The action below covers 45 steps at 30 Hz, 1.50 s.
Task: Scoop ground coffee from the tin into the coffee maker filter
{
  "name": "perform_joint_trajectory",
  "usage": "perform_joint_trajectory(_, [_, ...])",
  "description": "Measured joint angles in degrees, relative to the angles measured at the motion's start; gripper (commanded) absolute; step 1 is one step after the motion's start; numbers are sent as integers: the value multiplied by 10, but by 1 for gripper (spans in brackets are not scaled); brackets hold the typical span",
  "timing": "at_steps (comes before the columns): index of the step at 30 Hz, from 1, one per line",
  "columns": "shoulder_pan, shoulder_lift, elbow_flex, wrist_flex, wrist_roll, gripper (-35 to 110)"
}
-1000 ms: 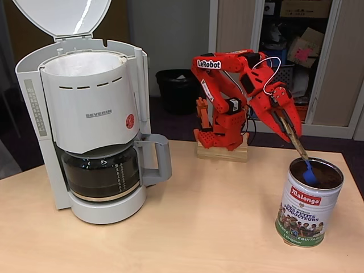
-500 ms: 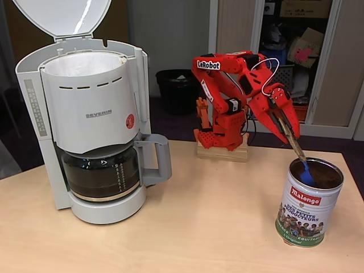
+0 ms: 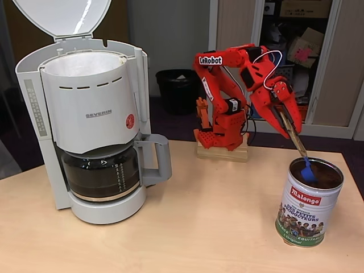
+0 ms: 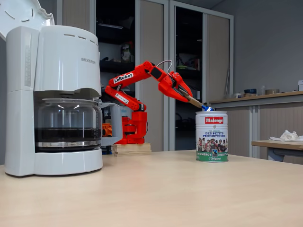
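One red gripper [image 3: 289,122], clamped on a blue-tipped scoop [image 3: 307,171] dipped into the tin [image 3: 309,209] at lower right, suggests scooping just begun; coffee maker filter [image 3: 82,63], upper left, awaits grounds.

My body is bright red plastic all over, built of blocky printed segments joined at dark motor housings. A white label with black "LeRobot" lettering [image 3: 210,60] sits on my upper arm segment, readable in both fixed views. A thin white cable [image 3: 272,61] loops in an arc above my wrist, and darker wires run down beside my lower joints. My red two-finger end effector [image 3: 289,120] tapers to long, pointed jaws. My red base [image 3: 222,136] is squat and boxy, mounted on a pale wooden block [image 3: 223,153] that rests on the light wood worktop [image 3: 187,227]. An orange part shows just behind the base on the picture's left.
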Motion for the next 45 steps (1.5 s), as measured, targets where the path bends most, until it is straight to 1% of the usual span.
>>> perform_joint_trajectory(3, [-7,36,76,-47,6,0])
perform_joint_trajectory(6, [-6,71,117,-76,9,0])
perform_joint_trajectory(11, [-4,91,126,-67,9,0])
perform_joint_trajectory(18, [-6,11,11,10,22,0])
perform_joint_trajectory(29, [-8,-69,-98,68,13,0])
perform_joint_trajectory(33, [-1,-82,-112,76,9,0])
perform_joint_trajectory(36, [-9,-47,-63,42,9,0])
perform_joint_trajectory(41, [-4,105,127,-62,8,0])
perform_joint_trajectory(43, [-3,149,174,-69,8,0])
perform_joint_trajectory(45, [1,164,183,-68,10,0])
